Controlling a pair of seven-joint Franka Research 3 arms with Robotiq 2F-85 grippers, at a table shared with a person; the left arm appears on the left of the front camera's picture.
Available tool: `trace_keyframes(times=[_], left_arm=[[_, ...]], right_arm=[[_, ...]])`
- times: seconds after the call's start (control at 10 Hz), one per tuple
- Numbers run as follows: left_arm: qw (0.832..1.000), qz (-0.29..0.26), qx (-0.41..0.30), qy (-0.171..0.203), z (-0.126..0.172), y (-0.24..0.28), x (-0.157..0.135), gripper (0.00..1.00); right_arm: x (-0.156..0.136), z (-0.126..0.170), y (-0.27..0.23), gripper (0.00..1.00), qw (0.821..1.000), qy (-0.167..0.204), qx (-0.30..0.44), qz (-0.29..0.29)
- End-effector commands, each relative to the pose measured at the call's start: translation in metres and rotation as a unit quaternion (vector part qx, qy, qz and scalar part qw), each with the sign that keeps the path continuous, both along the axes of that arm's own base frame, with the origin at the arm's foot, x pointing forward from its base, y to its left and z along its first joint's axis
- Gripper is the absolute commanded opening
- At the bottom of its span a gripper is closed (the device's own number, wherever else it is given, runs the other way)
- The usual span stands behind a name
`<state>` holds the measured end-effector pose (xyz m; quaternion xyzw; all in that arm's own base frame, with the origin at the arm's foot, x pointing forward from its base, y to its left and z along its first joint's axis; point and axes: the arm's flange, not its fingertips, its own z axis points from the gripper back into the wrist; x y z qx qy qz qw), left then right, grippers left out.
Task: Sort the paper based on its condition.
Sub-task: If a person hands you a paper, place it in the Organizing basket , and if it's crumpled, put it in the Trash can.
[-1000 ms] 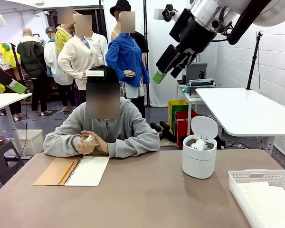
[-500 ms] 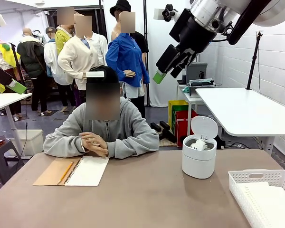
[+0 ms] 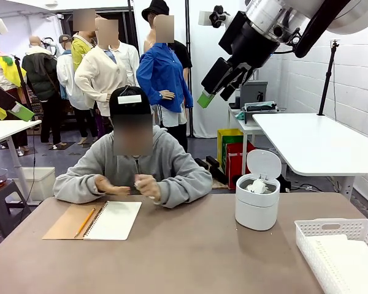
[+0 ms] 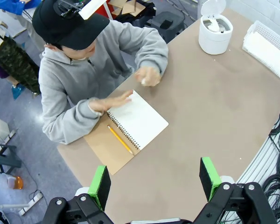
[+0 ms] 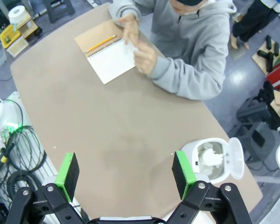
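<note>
Crumpled white paper wad (image 4: 143,80) sits in person's hand (image 4: 148,76), beside open spiral notebook (image 4: 126,130).
Left gripper (image 4: 154,183) & right gripper (image 5: 125,174): jaws wide apart, holding nothing.

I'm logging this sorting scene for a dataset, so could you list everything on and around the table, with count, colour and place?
Paper wad: one, white, in the person's hand above the table's far edge.
Notebook: one, open, white page and brown cover, on the table in front of the person.
Pencil: one, yellow, lying on the brown cover.
Bin: one, white, lid up, crumpled paper inside, far right of the table.
Basket: one, white, slotted, right edge of the table, smooth white sheets inside.
Table: one, brown.
Person: one, grey hoodie, black cap, seated at the far side.
Left tool: open, above the table.
Right tool: open, above the table.
</note>
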<state>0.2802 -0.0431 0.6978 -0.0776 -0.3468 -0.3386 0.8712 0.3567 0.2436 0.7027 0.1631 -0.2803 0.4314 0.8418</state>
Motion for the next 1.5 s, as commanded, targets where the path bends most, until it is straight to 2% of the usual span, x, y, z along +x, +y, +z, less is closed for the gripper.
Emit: trace_keyframes(times=[0.0,1.4], left_arm=[[1.0,0.001,-0.001,0.0,0.0,0.001,-0.0002,1.0],[1.0,0.001,-0.001,0.0,0.0,0.001,-0.0002,1.0]], right_arm=[[0.0009,-0.001,-0.0001,1.0,1.0,0.001,0.0,0.004],[0.0009,-0.001,-0.0001,1.0,1.0,0.001,0.0,0.004]])
